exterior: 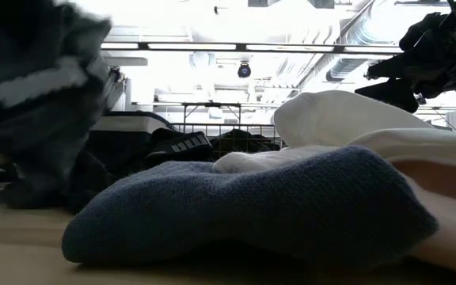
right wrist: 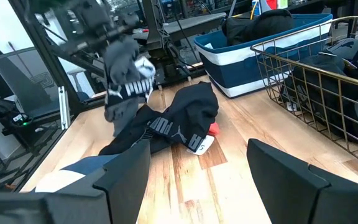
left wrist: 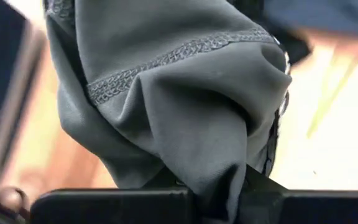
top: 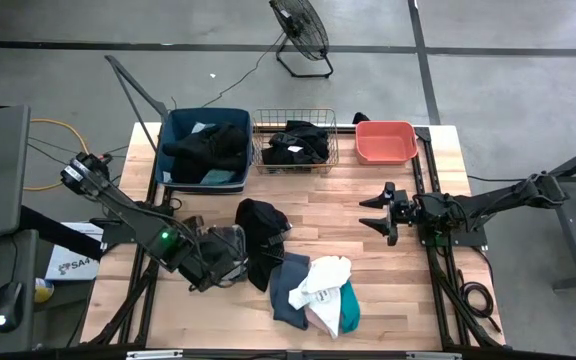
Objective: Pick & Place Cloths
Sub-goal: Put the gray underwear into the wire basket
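My left gripper point(top: 228, 247) is near the table's front left and is shut on a grey cloth point(left wrist: 185, 112) with a stitched seam. That cloth also shows in the low view point(exterior: 38, 87) and in the right wrist view point(right wrist: 126, 78). A black cloth point(top: 263, 232) with a lettered waistband point(right wrist: 185, 130) lies crumpled beside it. Slate-blue point(top: 288, 285), white point(top: 323, 280), teal point(top: 349, 305) and pale pink cloths lie heaped near the front edge. My right gripper point(top: 376, 213) hovers open over bare wood at the right, touching nothing. My left gripper pinches a bunched fold of the grey cloth point(left wrist: 213, 177) between its two fingers point(left wrist: 110, 205). Several layers are gathered in the pinch. The cloth hangs off the gripper, raised above the table point(right wrist: 114, 109). Whether its lower end touches the black cloth, I cannot tell.
Along the far edge stand a blue tub point(top: 173, 150) holding black cloths, a wire basket point(top: 264, 125) holding black cloths, and a coral tub point(top: 385, 143). Bare wood lies between the cloth heap and the right gripper. A fan stands on the floor beyond the table.
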Motion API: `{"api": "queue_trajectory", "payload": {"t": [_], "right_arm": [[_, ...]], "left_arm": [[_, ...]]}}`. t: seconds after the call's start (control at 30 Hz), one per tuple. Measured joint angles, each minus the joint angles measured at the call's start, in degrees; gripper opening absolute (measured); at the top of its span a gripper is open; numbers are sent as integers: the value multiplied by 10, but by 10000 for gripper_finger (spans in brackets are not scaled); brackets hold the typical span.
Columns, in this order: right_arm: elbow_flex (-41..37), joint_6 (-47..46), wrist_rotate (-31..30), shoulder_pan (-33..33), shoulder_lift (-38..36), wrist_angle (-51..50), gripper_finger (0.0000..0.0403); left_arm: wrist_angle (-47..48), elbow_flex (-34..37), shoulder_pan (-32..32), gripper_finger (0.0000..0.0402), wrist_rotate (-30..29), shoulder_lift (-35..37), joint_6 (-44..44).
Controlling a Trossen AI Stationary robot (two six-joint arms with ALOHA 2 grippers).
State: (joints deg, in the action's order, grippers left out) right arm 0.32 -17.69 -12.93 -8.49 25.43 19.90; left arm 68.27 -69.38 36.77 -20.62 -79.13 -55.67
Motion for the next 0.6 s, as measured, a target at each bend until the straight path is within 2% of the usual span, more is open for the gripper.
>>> {"api": "queue_trajectory", "payload": {"t": [0.17,0.5,0.6], "right_arm": [[0,0,0,0,0,0,260],[0,0,0,0,0,0,260],[0,0,0,0,0,0,260]], "left_arm": [[18,-65,0,8,-95,0,58],[17,-140,-6,10,-405,1,203],[5,-144,-29,10,-472,1,239]]}}
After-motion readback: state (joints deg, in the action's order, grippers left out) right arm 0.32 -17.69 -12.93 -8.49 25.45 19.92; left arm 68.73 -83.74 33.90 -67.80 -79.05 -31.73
